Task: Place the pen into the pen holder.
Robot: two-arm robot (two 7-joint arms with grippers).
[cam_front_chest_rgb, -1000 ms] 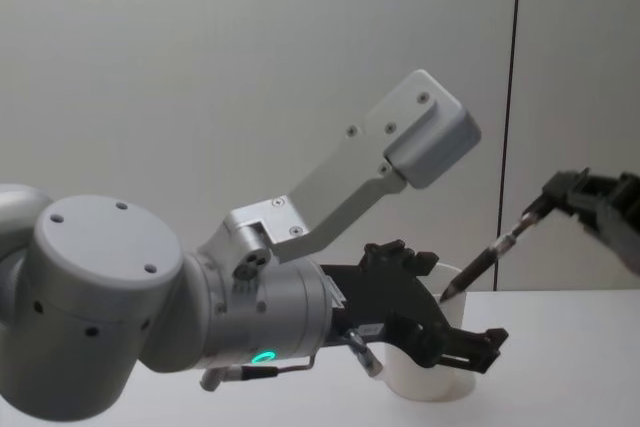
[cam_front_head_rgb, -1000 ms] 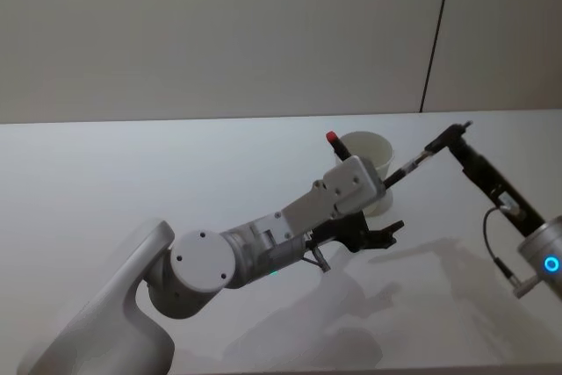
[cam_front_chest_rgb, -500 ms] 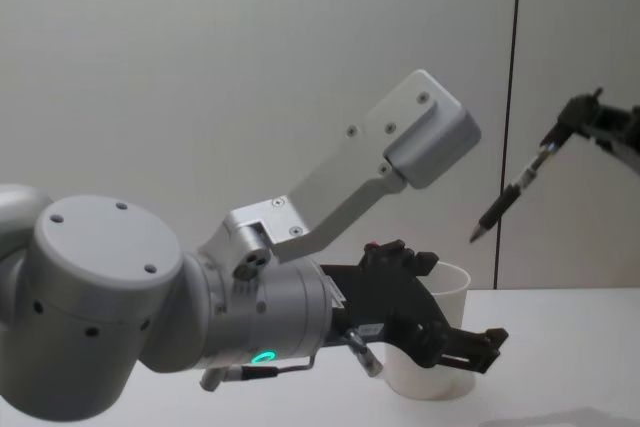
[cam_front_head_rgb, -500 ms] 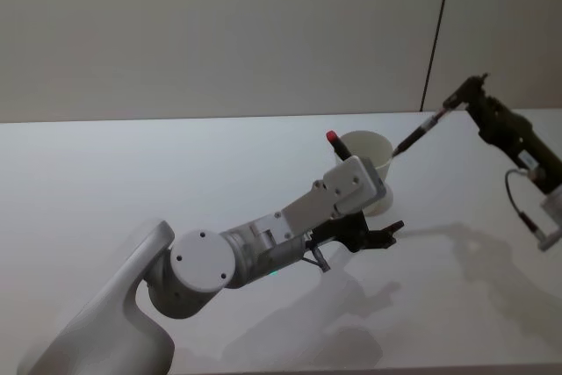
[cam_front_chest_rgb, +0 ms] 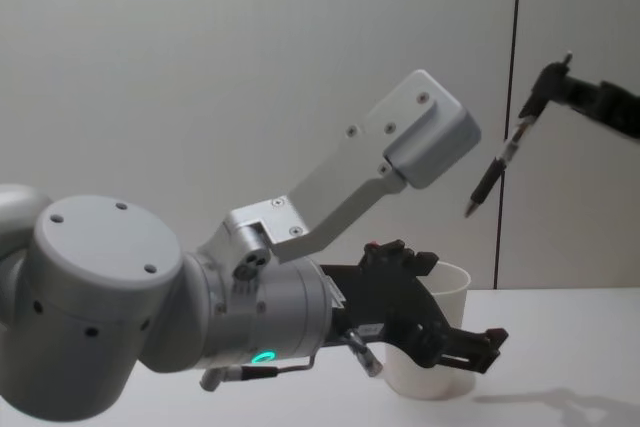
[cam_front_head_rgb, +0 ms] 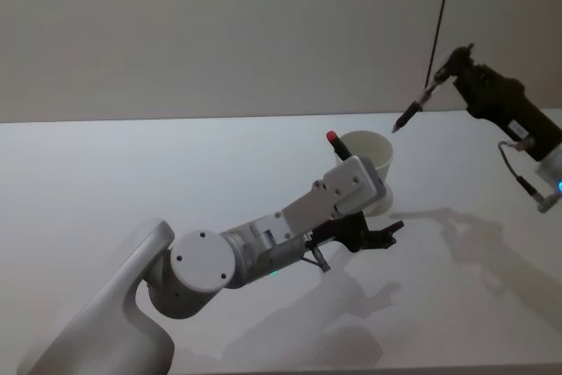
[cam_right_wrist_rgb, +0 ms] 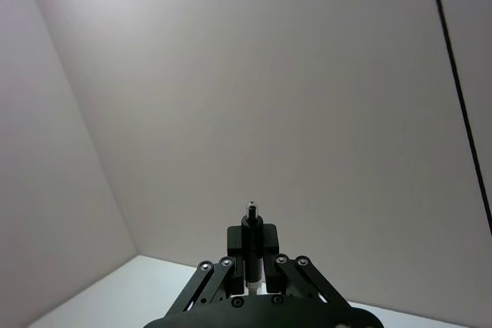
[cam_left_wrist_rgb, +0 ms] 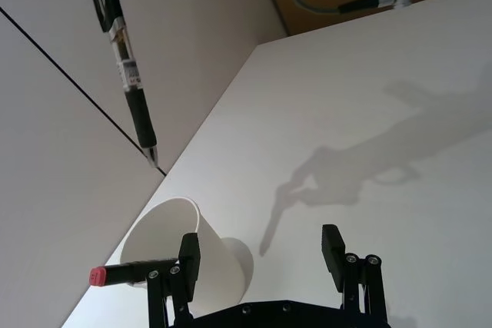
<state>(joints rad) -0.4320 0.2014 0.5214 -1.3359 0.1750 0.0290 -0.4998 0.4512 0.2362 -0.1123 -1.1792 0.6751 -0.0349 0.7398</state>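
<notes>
Above the pen holder (cam_front_head_rgb: 371, 164), right gripper (cam_front_head_rgb: 454, 66) now carries the pen (cam_front_head_rgb: 420, 103) high and clear, tip down and slanted toward the cup. A second ago that tip was lower, outside the cup, in front of its right side; half a second ago it was already rising; now it hangs well above and to the cup's right in the head view, with the wall behind it in the chest view (cam_front_chest_rgb: 490, 175). So the arm has raised the pen rather than dropped it. Read: a missed or aborted insertion, then a lift to re-aim.

Right jaws are clamped on the pen's upper end; the right wrist view shows the barrel end pinched between them (cam_right_wrist_rgb: 250, 245).

Left gripper (cam_front_head_rgb: 369, 236) hasn't moved across all three moments: low on the counter (cam_front_head_rgb: 132, 173) just in front of the cup, jaws apart, both short of the cup and not squeezing it as far as I can tell (cam_left_wrist_rgb: 261, 263).

Cup is upright and in the same spot. A red-tipped black piece is outside it, at the left gripper's finger.

Pen not in yet. The next descent likely needs a steeper angle, with the tip over the mouth centre, away from the red-tipped piece. Risk: clipping the rim and tipping the light cup.
</notes>
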